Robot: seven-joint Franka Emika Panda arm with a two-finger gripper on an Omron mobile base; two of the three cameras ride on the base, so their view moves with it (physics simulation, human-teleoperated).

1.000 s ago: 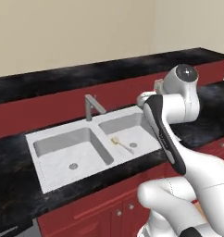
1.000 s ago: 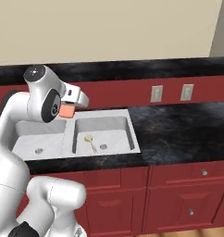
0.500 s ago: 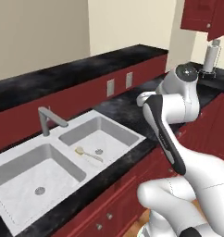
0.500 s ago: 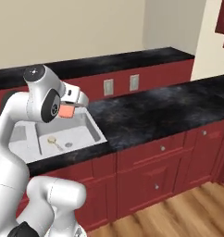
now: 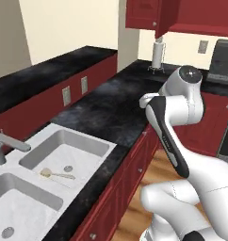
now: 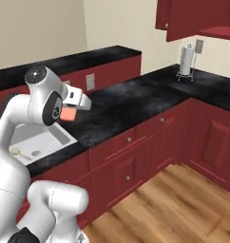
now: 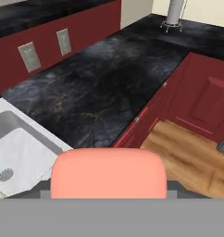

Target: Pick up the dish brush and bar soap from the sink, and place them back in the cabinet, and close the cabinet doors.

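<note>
Sink (image 5: 94,141) slid left; bar soap (image 7: 108,173) apparently hides jaws.

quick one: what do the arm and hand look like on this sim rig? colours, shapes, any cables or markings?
The arm is made of glossy white rounded shells, bulbous at the joints, with a dark strip running along one link and dark grey round caps on the joint ends. The hand is a boxy white block with small dark details. No cables can be made out, but there is a small logo-like mark on a joint cap.

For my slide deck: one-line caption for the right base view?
Arm carries the bar soap in its jaws above the black counter; dish brush lies in sink.
</note>
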